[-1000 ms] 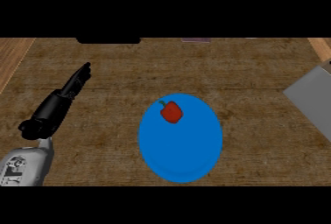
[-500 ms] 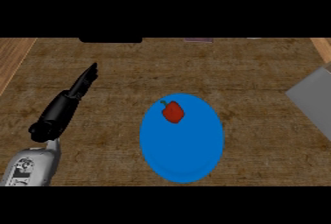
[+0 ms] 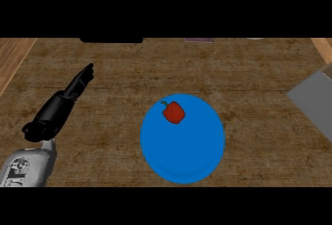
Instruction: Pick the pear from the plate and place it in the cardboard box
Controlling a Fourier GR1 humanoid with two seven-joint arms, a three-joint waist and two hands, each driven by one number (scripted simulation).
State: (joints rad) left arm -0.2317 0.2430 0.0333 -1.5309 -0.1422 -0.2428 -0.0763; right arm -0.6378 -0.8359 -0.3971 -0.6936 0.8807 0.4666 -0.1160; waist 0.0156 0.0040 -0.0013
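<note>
Our black left hand (image 3: 76,86) has its fingers straight and close together, holding nothing, tips aimed up and a little right over the brown woven counter top (image 3: 117,66). Behind it the grey forearm (image 3: 27,167) rises from the lower left corner. Compared with a second ago, that hand has barely moved, while the fruit and plate have not shifted. Our right hand shows nowhere in the head view. Between the fingertips and the round blue plate (image 3: 185,154) lies a bare stretch of mat, and more bare mat runs from the plate's right rim toward the grey-sided box (image 3: 314,101), which is cut off by the right edge. Pale wooden strips border the mat at the far left and upper right. The small red fruit with a dark green stem (image 3: 174,112) sits on the upper left part of the plate, well apart from the hand; its long axis runs roughly up and down the view, stem end pointing up and slightly left.
</note>
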